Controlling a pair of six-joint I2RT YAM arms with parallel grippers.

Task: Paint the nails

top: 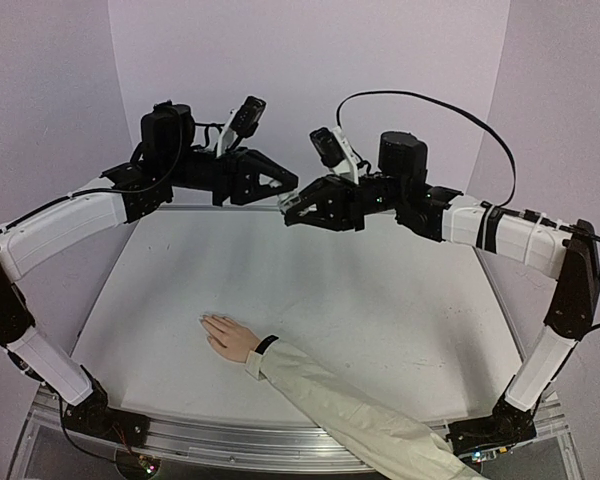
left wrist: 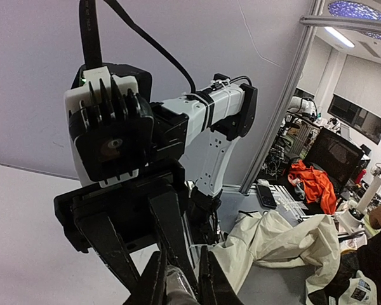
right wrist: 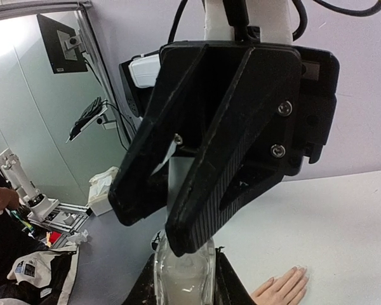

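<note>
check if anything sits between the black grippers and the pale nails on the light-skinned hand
Nothing visible does. The left gripper and right gripper, which grips a small clear bottle, meet high over the far side of the white table; the pale nails on the light-skinned hand lie nearer, only bare tabletop between.

left end effector (left wrist: 180,284) clamped | right end effector (right wrist: 185,279) clamped | both raised, tips meeting

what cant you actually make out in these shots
- nails: top view, too small to tell whether painted; right wrist view, the bottom edge cuts the hand.
- pale item between the left fingers: left wrist view, cut by the bottom edge.
- clear bottle in the right fingers: right wrist view, its top hidden behind the left fingers.
</note>
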